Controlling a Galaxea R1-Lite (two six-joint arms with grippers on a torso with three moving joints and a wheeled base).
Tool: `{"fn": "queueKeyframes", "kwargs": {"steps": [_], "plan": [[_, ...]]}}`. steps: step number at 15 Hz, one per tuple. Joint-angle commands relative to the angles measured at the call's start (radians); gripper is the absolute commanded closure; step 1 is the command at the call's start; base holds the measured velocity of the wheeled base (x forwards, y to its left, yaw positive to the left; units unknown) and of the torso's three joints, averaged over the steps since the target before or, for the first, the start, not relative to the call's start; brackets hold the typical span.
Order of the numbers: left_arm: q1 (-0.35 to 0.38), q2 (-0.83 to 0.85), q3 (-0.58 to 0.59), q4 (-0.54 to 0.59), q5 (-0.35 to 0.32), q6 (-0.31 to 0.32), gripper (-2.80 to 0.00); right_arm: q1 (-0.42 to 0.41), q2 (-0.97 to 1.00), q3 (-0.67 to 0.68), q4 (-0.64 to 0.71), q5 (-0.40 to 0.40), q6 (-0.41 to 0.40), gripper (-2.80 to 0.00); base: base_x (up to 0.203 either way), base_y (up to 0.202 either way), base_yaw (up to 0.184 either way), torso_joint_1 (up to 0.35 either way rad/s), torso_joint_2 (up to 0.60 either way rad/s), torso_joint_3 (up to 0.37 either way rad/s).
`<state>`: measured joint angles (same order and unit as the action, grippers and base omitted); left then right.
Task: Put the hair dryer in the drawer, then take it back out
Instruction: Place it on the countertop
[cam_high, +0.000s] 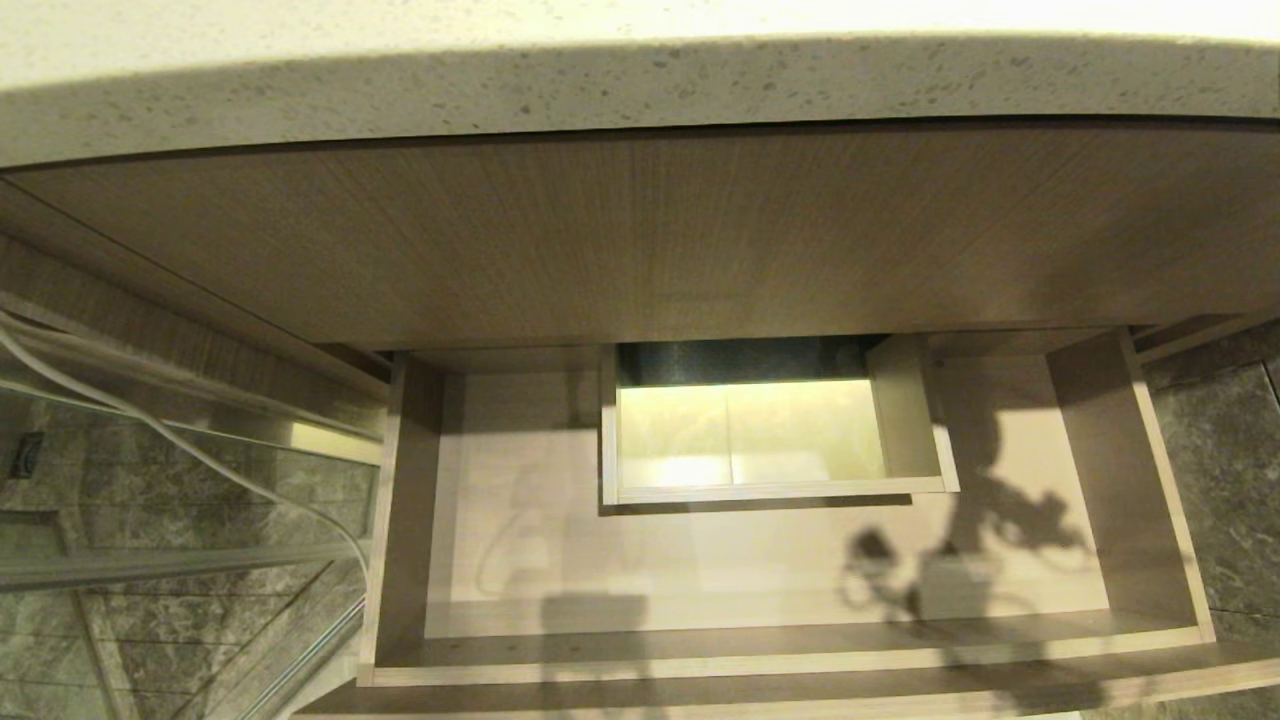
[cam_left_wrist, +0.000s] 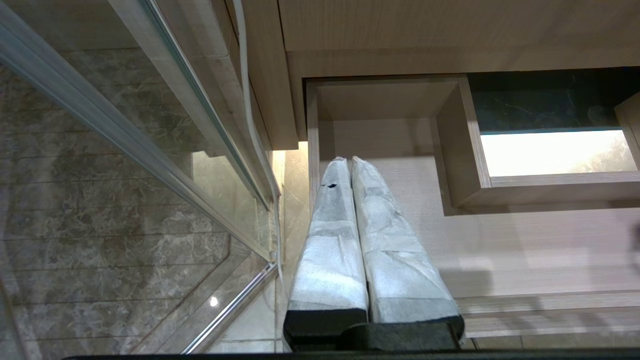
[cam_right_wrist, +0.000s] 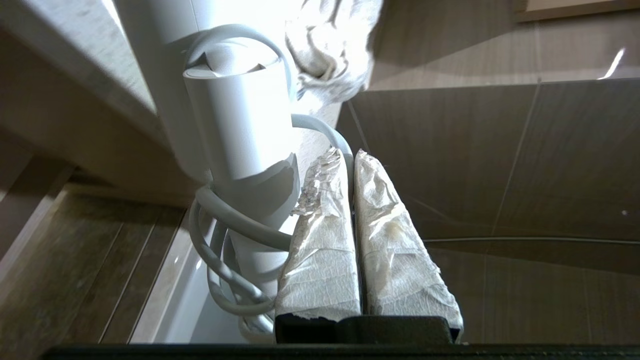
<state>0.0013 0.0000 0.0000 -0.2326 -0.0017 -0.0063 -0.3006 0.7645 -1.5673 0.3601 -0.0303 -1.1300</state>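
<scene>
The drawer (cam_high: 780, 655) stands pulled out below the wood panel, its pale floor bare around the boxed cutout (cam_high: 770, 490). Neither gripper shows in the head view; a shadow of an arm with a dangling cord falls on the drawer's right floor. In the right wrist view the white hair dryer (cam_right_wrist: 240, 125) hangs beside my right gripper (cam_right_wrist: 350, 156), which is shut on its white cord (cam_right_wrist: 240, 225), up by the counter edge and outside the drawer. My left gripper (cam_left_wrist: 348, 161) is shut and empty, above the drawer's (cam_left_wrist: 500, 240) left wall.
A speckled stone countertop (cam_high: 640, 90) overhangs the tall wood panel (cam_high: 640, 230). A glass partition (cam_high: 150, 560) and a loose white cable (cam_high: 150, 425) stand to the left. A white cloth (cam_right_wrist: 330, 45) lies beyond the dryer. Dark tiles (cam_right_wrist: 500, 175) face the right wrist.
</scene>
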Motion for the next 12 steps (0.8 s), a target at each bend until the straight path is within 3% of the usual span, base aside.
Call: {"fn": "queueKeyframes", "kwargs": {"steps": [1,12], "plan": [[0.000,0.000,0.040,-0.001,0.000,0.000,0.00,0.000,0.060,-0.007,-0.038,-0.001,-0.005,0.00,0.000,0.000,0.000,0.000,0.00,0.000],[0.000,0.000,0.040,-0.002,0.000,0.000,0.00,-0.001,0.259,-0.017,-0.357,-0.013,0.005,0.00,0.000,0.000,0.000,0.000,0.00,0.000]]}}
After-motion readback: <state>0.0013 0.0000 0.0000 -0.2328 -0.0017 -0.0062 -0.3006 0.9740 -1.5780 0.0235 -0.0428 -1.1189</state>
